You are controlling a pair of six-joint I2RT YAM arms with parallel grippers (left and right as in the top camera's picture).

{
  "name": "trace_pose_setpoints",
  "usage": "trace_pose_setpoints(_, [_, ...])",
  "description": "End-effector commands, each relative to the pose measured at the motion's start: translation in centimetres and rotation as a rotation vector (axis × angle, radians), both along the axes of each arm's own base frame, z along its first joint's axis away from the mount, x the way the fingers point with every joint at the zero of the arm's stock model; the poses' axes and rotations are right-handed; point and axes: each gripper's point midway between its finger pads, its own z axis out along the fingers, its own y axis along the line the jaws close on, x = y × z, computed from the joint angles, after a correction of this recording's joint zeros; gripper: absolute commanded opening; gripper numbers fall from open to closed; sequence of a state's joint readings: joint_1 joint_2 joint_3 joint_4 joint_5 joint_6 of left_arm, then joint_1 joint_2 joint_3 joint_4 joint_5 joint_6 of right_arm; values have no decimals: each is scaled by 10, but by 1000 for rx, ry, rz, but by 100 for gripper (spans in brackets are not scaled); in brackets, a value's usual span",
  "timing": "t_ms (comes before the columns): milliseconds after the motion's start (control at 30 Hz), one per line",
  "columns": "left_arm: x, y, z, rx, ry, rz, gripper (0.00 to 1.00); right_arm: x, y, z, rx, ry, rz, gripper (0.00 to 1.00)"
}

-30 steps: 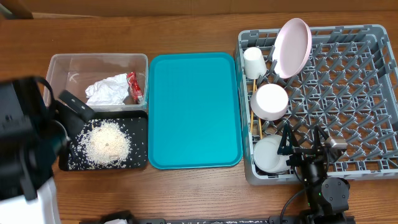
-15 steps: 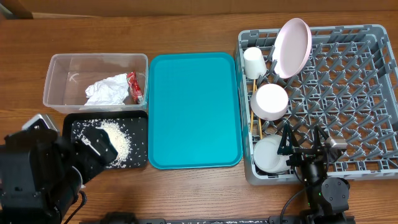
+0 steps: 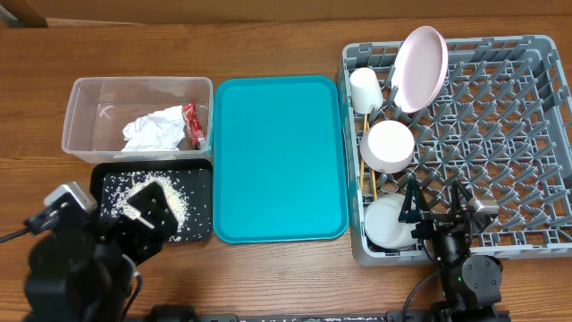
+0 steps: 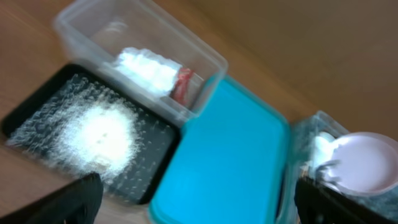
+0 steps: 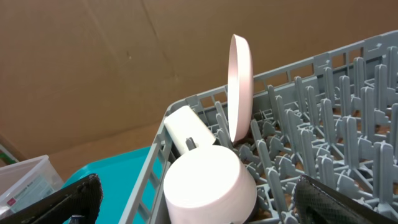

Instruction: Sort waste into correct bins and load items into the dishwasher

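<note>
Sorting looked finished: napkin and wrapper lay in the clear tub, rice on the black tray, plate, cup and bowls in the rack. Left hand and right hand gaped wide, empty; only pulling clear seemed called for.

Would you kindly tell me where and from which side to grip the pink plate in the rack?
Take the pink plate by its free upper rim, coming down from above and pinching across its two faces. It stands on edge among the pegs of the grey rack, so its lower rim is hemmed in, and the white cup crowds one side.
</note>
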State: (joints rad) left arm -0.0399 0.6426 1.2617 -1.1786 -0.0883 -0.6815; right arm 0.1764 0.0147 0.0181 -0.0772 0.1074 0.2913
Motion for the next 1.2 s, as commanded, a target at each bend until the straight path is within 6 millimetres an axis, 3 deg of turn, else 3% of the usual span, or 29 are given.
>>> trace_pose_setpoints(0, [11, -16, -20, -55, -94, -71, 100, 0, -1, -1, -3, -6, -2, 100])
trace_pose_setpoints(300, [41, -35, -40, -66, -395, -171, 100, 0, -1, -1, -3, -6, -2, 100])
trace_pose_setpoints(567, [47, -38, -97, -46, -412, -190, 100, 0, -1, -1, -3, -6, -2, 100])
trace_pose_setpoints(767, [49, -33, -124, -25, -410, -155, 100, 0, -1, -1, -2, -6, -2, 100])
trace_pose_setpoints(867, [51, -33, -121, 10, -462, -164, 100, 0, -1, -1, -3, -6, -2, 100])
trace_pose_setpoints(1167, [46, -34, -80, 271, -701, -225, 100, 0, -1, -1, -3, -6, -2, 100])
